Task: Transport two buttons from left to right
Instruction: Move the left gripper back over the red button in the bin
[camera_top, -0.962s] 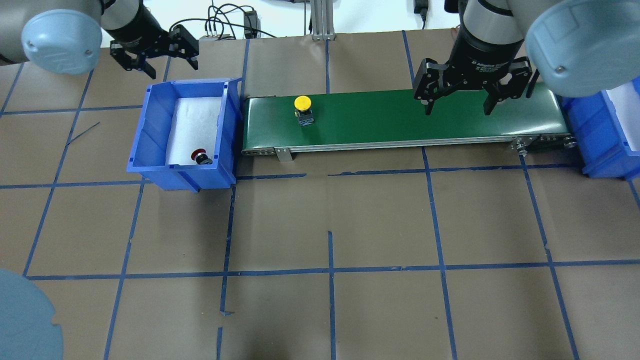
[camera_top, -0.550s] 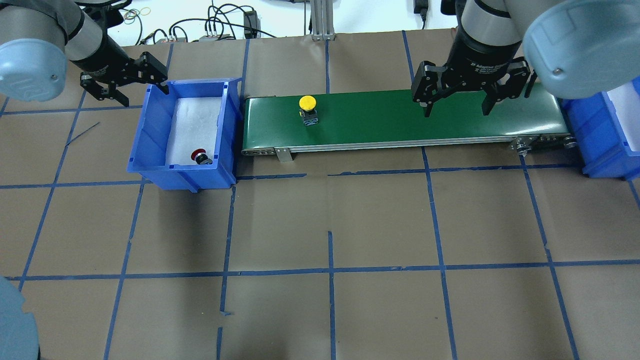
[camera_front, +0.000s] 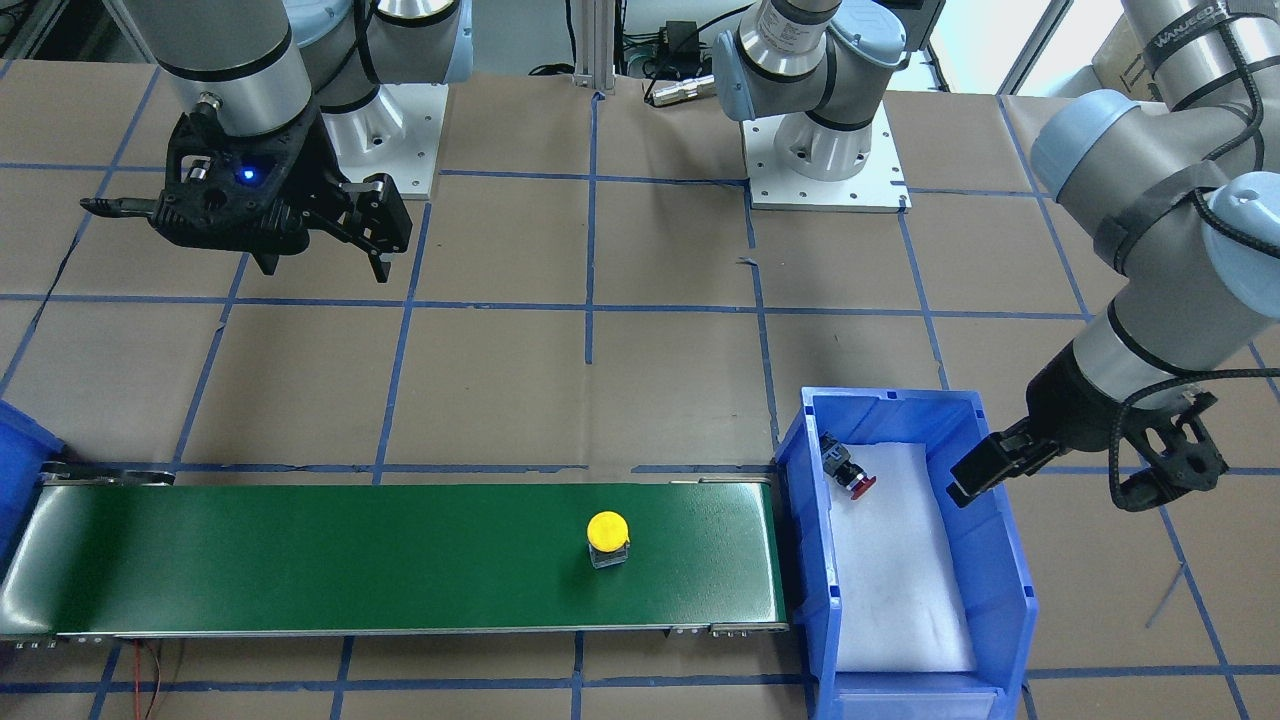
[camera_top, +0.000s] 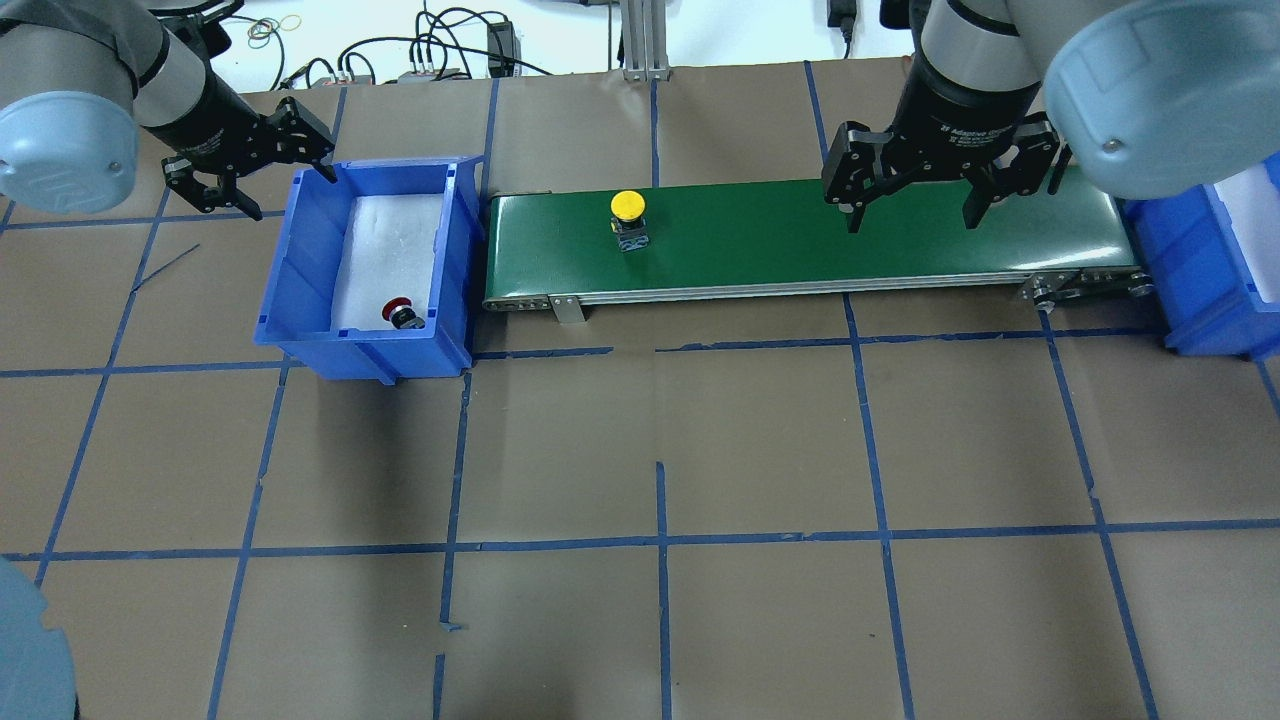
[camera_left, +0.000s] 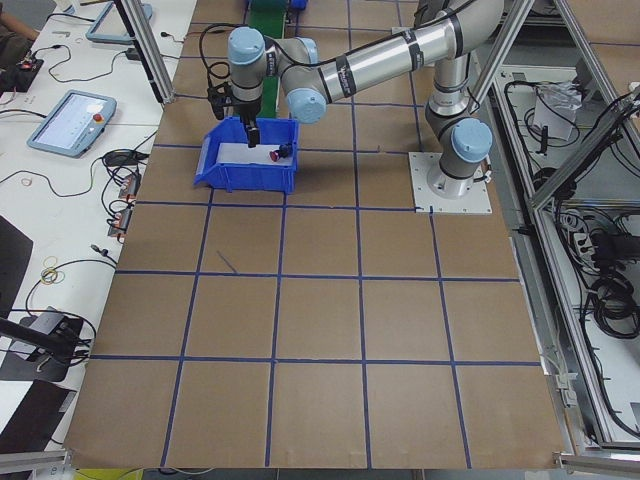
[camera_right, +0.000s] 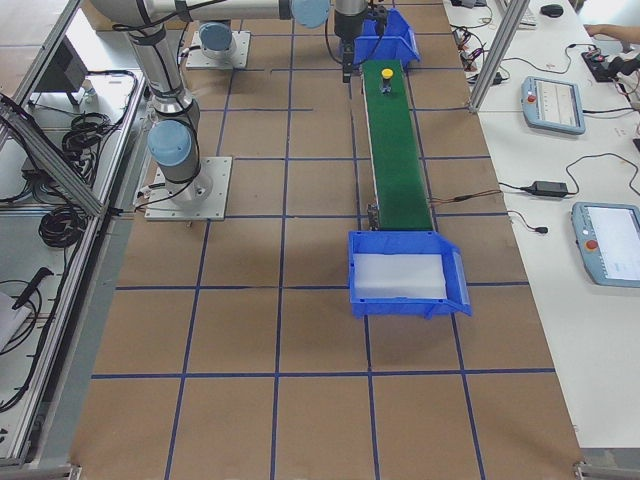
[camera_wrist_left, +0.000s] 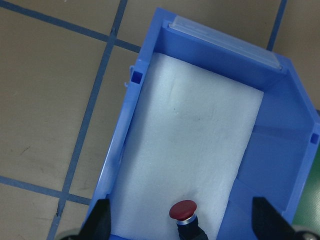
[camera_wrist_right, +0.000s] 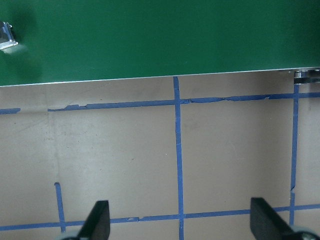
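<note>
Left gripper (camera_top: 285, 190) hangs wide open, empty, over the blue plastic bin's (camera_top: 300, 260) rim, red-capped push-button (camera_top: 398, 311) inside; right gripper (camera_top: 912, 215), equally spread, hovers over the table beside the green conveyor belt (camera_top: 800, 245) carrying the yellow-capped push-button (camera_top: 628, 212).

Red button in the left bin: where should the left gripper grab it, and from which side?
Come straight down on the red button and pinch its black body just behind the cap. It lies tipped over close to a corner of the blue bin, so the walls likely block side approaches. The left gripper is open.
</note>
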